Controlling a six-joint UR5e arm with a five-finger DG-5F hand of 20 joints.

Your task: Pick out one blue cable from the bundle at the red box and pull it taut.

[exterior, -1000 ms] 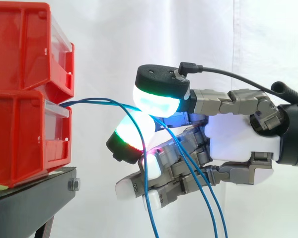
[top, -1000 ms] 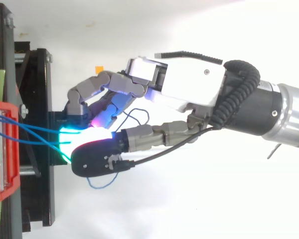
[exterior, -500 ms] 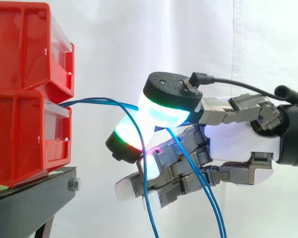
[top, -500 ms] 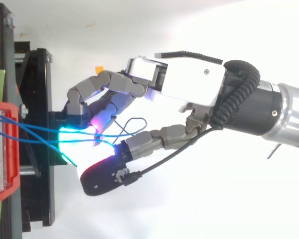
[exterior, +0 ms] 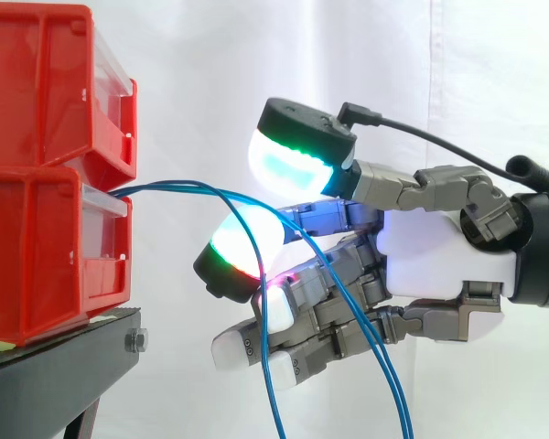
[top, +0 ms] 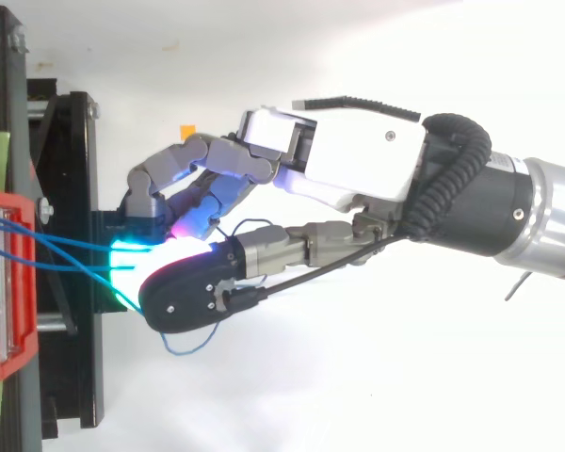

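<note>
Two stacked red bins stand at the left, and thin blue cables (exterior: 192,187) leave the front of the lower red box (exterior: 46,256). They arch right, lie over the glowing pad of one finger (exterior: 242,242), then hang down past the other curled fingers. My hand (exterior: 439,261) reaches in from the right with its fingers pointing at the box. The thumb's pad (exterior: 293,160) is raised above the cables with a small gap, so nothing is pinched. From above, the cables (top: 75,247) run from the box to under the thumb of the hand (top: 348,169).
The upper red bin (exterior: 46,91) overhangs the cable exit. A black stand (exterior: 64,366) carries both bins, and its frame (top: 75,188) ends to the left of my fingertips. A white curtain is behind. A loose cable loop (top: 184,348) dangles below the thumb.
One second ago the thumb pressed the cables onto the finger pad. It then swung outward, and now it is back over the finger but lifted clear. Palm and bins have not moved.
</note>
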